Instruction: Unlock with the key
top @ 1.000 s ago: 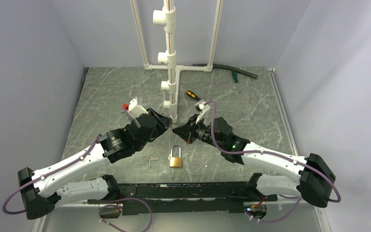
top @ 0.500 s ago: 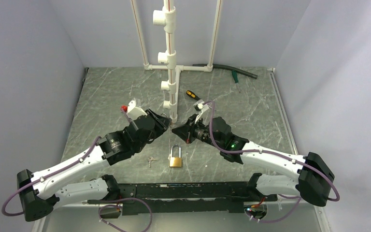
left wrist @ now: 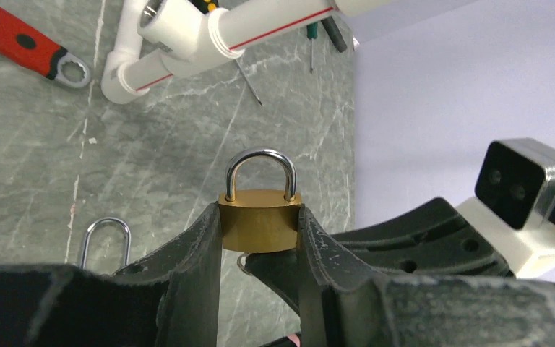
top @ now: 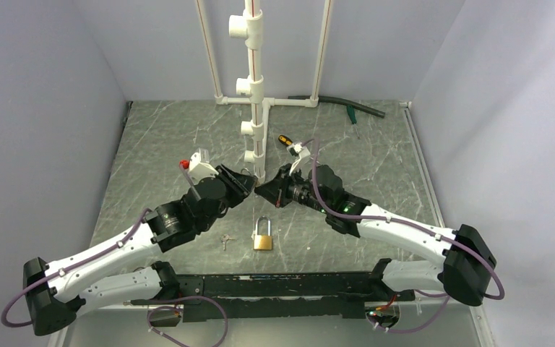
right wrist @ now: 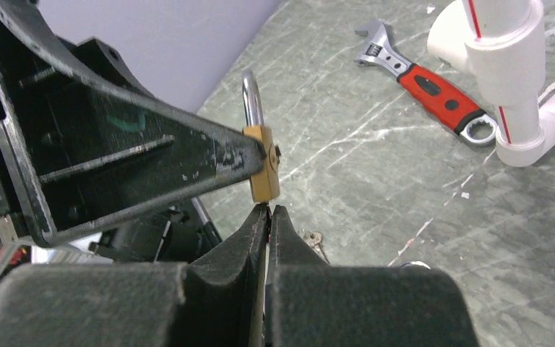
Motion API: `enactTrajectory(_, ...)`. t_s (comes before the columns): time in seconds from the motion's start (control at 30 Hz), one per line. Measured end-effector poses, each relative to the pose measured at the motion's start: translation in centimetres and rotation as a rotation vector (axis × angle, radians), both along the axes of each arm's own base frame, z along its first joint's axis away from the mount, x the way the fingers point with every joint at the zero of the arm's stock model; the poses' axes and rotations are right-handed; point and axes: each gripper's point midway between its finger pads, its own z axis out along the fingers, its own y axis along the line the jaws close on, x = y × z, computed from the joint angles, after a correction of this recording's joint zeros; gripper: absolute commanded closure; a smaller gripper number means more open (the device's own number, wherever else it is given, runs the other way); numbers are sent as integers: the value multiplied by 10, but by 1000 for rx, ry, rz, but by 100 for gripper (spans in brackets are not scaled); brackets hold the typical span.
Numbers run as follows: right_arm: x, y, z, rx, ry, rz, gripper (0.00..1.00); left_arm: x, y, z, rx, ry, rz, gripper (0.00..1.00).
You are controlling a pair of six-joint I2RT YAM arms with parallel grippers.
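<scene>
My left gripper [left wrist: 260,210] is shut on a small brass padlock [left wrist: 260,220], with the steel shackle pointing away from the wrist. The same padlock [right wrist: 264,170] hangs just above my right gripper [right wrist: 269,210], which is shut with its tips against the lock's underside. A small silver curve of the key [left wrist: 241,260] shows at those tips, right under the padlock body. The rest of the key is hidden between the fingers. In the top view the two grippers [top: 254,189] meet nose to nose above the table, in front of the pipe stand.
A larger brass padlock [top: 263,237] and a loose small key [top: 225,241] lie on the table between the arms. A white PVC pipe stand [top: 254,87] rises close behind the grippers. A red-handled wrench [left wrist: 22,43], a black-and-orange screwdriver [top: 284,140] and a green screwdriver [top: 350,114] lie farther back.
Both arms have barely moved, with the grippers still tip to tip. Neither grip has changed.
</scene>
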Motion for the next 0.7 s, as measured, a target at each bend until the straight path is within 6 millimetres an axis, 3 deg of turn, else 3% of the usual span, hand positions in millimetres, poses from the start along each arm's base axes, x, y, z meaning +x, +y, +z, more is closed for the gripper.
enactTrajectory(0.33,4,-1,5,18,31,1,100,2,-4,3,-15,-16,-5,100)
enactTrajectory(0.7,10,-9,6,3,-75,-6,100,8,-14,2,-33,-17,-11,100)
